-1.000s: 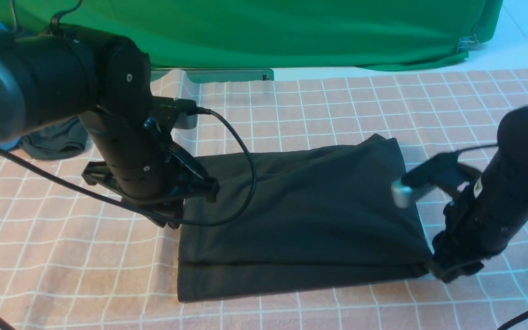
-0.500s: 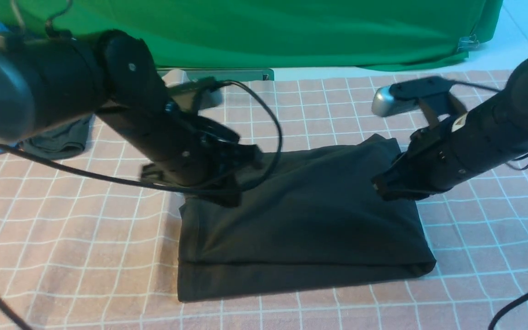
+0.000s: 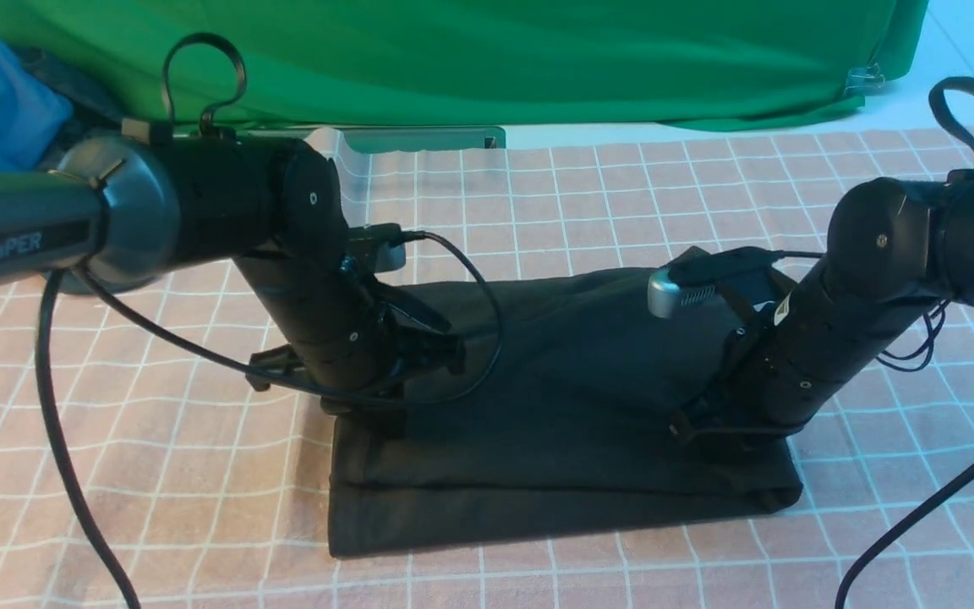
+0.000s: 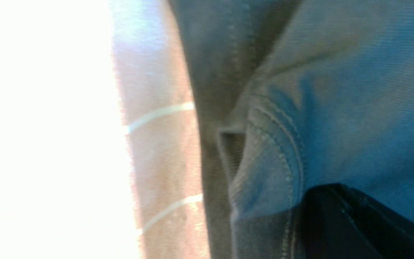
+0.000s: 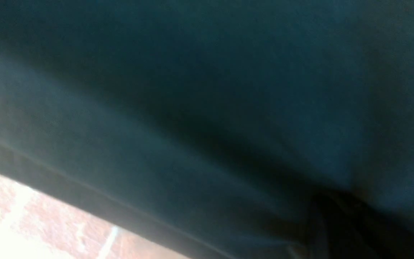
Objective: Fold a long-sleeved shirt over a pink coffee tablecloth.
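The long-sleeved shirt (image 3: 571, 406), already folded to a rectangle, lies mid-front on the pink coffee tablecloth (image 3: 622, 194). The left gripper (image 3: 369, 414) and right gripper (image 3: 719, 440), both pressed together (apparently empty), press its side edges; next probably calls for release.
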### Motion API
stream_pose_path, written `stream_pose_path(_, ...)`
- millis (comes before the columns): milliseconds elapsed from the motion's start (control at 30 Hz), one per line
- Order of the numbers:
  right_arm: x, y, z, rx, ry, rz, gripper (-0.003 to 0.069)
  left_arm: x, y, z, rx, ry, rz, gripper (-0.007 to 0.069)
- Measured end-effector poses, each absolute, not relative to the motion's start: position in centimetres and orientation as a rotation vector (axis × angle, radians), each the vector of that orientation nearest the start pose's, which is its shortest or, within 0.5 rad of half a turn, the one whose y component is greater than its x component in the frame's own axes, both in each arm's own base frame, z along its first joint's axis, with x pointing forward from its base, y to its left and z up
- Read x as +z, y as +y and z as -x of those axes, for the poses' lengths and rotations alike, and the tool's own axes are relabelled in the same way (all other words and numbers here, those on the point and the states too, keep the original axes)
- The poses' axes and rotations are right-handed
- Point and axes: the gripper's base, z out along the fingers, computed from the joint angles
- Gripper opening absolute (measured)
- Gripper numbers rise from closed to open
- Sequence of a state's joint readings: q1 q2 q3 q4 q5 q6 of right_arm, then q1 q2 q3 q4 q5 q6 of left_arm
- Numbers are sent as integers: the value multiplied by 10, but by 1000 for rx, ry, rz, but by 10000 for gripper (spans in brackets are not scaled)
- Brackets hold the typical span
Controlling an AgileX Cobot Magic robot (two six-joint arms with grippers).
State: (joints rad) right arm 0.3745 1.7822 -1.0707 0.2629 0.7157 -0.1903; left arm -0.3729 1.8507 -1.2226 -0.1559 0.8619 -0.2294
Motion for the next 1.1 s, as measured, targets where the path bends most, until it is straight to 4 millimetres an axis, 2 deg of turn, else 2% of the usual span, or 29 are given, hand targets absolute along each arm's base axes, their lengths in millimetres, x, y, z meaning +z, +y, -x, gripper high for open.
stream_pose_path(133, 200, 132, -299, 282, 2816, 566, 37, 202, -137, -325, -252, 2958, -99, 4)
stream_pose_path(267, 235, 125, -290, 268, 2729, 509, 37, 241, -133, -315, -294, 2842, -106, 4)
stream_pose_path(333, 241, 124, -287, 266, 2711, 506, 37, 255, -131, -311, -309, 2803, -108, 4)
stream_pose_path(367, 241, 124, -287, 262, 2712, 508, 37, 268, -129, -306, -323, 2766, -109, 4)
stream_pose_path(400, 241, 124, -287, 262, 2713, 507, 37, 269, -129, -305, -325, 2760, -109, 4)
stream_pose_path(500, 223, 123, -289, 229, 2768, 525, 37, 297, -123, -291, -352, 2689, -114, 4)
stream_pose_path(667, 178, 120, -289, 151, 2918, 575, 37, 343, -110, -255, -391, 2592, -126, 4)
stream_pose_path(733, 173, 120, -288, 143, 2940, 582, 37, 352, -107, -247, -400, 2570, -125, 4)
stream_pose_path(767, 169, 120, -288, 137, 2954, 587, 37, 368, -101, -232, -419, 2524, -123, 4)
stream_pose_path(800, 169, 120, -288, 137, 2954, 587, 37, 369, -101, -230, -420, 2519, -123, 4)
stream_pose_path(833, 172, 120, -288, 138, 2942, 586, 37, 382, -96, -217, -438, 2476, -119, 4)
stream_pose_path(933, 193, 118, -284, 150, 2878, 579, 37, 400, -87, -195, -463, 2410, -113, 4)
stream_pose_path(967, 211, 116, -280, 159, 2822, 574, 37, 405, -84, -187, -470, 2392, -110, 4)
stream_pose_path(1067, 249, 112, -271, 180, 2697, 557, 37, 416, -78, -170, -487, 2347, -105, 4)
stream_pose_path(1100, 272, 109, -262, 193, 2615, 544, 37, 421, -74, -162, -495, 2316, -100, 4)
